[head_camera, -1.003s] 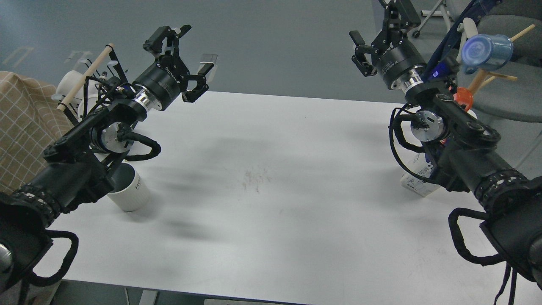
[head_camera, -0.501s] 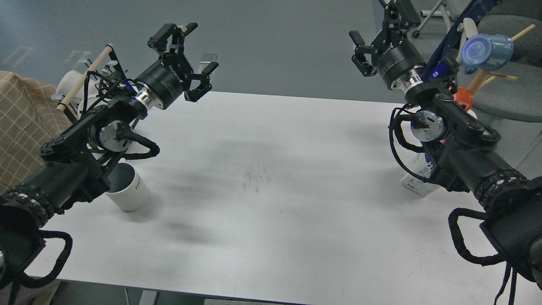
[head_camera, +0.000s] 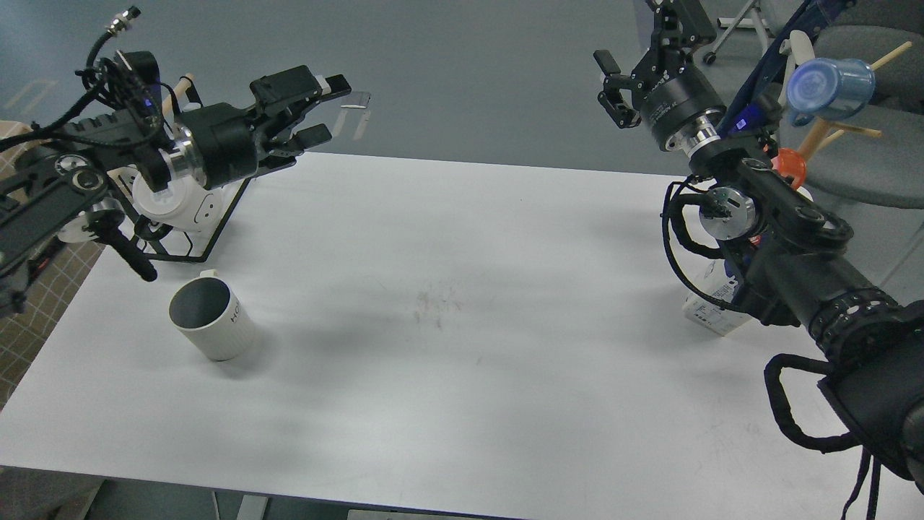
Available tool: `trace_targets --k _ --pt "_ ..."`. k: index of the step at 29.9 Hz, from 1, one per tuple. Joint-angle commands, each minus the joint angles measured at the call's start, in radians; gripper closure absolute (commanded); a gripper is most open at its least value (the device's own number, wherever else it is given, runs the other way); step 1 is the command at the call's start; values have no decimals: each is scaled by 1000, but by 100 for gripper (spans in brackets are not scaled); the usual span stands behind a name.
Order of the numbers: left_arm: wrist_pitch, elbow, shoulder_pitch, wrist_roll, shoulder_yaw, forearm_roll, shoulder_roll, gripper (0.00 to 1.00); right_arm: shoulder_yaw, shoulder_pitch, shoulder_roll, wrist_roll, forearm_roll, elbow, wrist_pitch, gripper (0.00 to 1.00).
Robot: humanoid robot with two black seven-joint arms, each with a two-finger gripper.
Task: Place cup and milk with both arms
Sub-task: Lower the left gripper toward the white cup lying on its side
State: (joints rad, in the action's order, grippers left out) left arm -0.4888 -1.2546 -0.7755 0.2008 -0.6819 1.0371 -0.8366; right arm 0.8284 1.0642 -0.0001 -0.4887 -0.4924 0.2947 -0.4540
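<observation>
I am at the reach stage: neither object is in hand yet. My left gripper (head_camera: 328,108) hangs above the table's (head_camera: 462,303) far left corner, fingers spread apart and holding nothing. The white cup (head_camera: 211,329) stands upright on the table near the left edge, well apart from that gripper and nearer to me, just in front of the black wire rack (head_camera: 189,242). My right gripper (head_camera: 629,81) is raised beyond the far right edge; it looks parted and empty, though I see it small. The milk carton (head_camera: 715,305) sits at the right edge, mostly hidden under my right forearm. Next I judge each arm must come back and down, aligning its fingers around its own object.
</observation>
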Motion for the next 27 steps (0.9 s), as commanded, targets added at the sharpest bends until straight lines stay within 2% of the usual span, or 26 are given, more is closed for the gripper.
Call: trace_targets --k 1,4,6,9,15,22,27 --pt "0 -126 41 14 1 196 -153 1 -2 -4 0 0 0 12 0 0" --pt "0 -147 62 81 2 320 -234 2 -2 -6 0 0 0 17 -2 0" --pt "0 -144 108 182 4 494 -298 2 -2 -7 0 0 0 27 -2 0" --pt "0 -138 157 278 19 656 -340 2 -3 -13 0 0 0 46 -2 0" --pt "0 -69 229 288 70 689 -360 2 -3 -20 0 0 0 52 -2 0" --pt "0 1 237 288 142 686 -345 1 -3 -21 0 0 0 64 -2 0" --pt "0 90 239 288 150 687 -280 1 -3 -24 0 0 0 76 -2 0"
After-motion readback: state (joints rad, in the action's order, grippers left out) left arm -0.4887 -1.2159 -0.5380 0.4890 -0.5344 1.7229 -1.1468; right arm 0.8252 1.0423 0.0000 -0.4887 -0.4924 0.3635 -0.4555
